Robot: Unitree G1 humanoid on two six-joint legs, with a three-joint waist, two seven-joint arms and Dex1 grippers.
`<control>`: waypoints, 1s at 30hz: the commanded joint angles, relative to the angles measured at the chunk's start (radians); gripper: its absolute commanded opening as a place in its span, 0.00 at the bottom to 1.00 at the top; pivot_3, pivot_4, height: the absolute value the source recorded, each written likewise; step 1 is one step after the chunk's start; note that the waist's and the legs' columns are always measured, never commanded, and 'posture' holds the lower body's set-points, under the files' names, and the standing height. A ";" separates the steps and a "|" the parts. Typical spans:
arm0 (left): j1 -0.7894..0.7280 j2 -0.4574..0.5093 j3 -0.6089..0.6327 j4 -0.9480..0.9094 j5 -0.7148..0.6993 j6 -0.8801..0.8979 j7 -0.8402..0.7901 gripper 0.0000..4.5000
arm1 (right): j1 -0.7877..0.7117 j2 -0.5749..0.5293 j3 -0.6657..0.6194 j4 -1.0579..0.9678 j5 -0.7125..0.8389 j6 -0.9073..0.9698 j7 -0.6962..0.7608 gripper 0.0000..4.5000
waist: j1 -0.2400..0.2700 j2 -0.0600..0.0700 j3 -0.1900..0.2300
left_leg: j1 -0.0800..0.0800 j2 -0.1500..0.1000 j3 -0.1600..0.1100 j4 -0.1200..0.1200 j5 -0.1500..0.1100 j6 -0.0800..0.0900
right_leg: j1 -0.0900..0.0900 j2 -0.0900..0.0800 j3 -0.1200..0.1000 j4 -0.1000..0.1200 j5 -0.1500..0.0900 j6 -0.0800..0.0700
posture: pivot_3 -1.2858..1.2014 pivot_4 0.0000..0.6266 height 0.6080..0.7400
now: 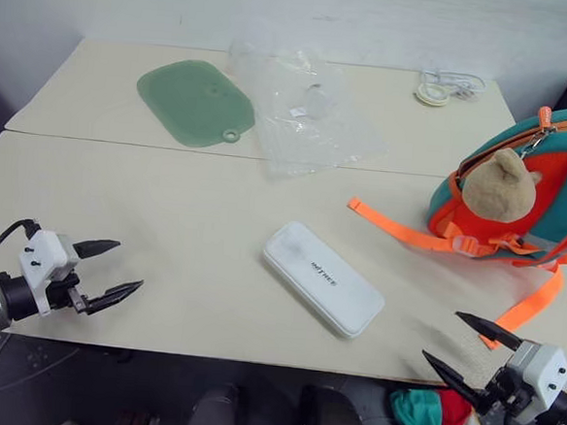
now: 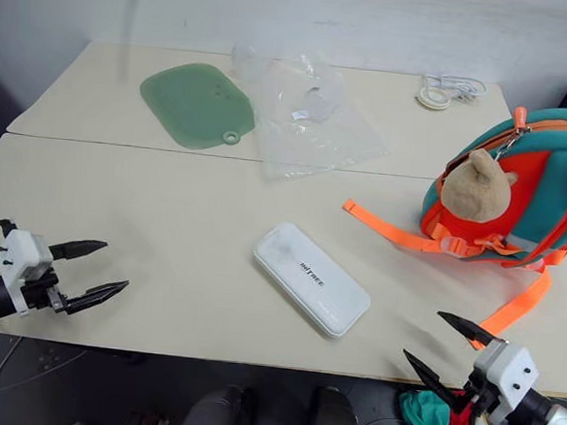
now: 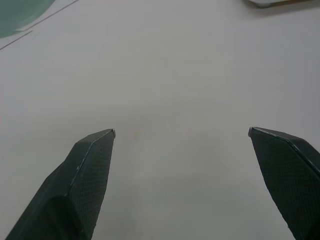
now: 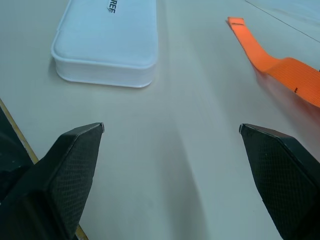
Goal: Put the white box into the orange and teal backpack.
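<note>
- Your white box (image 1: 323, 278) lies flat on the table (image 1: 166, 224), outside the orange and teal backpack (image 1: 533, 186).
- Your left gripper (image 1: 109, 270) and right gripper (image 1: 459, 346) both gape wide, empty.

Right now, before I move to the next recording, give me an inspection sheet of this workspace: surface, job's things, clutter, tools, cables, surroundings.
Surface: two pale tables pushed together, a seam between them.
Job's things: white box lying flat near the front edge, untouched; orange and teal backpack at the right side, plush animal head facing the box, orange strap trailing toward the box.
Clutter: pale green mat and clear plastic bag on the far table.
Tools: left tool open, empty, above the front left edge; right tool open, empty, at the front right edge, apart from the box.
Cables: white coiled cable at the far right.
Surroundings: light wall behind; teal and red items below the front edge.
</note>
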 commanded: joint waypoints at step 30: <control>-0.948 -0.461 -0.613 0.597 0.329 0.005 0.153 0.19 | -0.249 -0.077 0.357 -0.187 -0.205 0.391 -0.172 0.00 | 0.020 -0.006 -0.003 | -0.003 -0.002 0.004 0.014 0.007 0.011 | 0.001 0.006 -0.006 0.008 0.003 0.005 | 0.52 0.24 1.00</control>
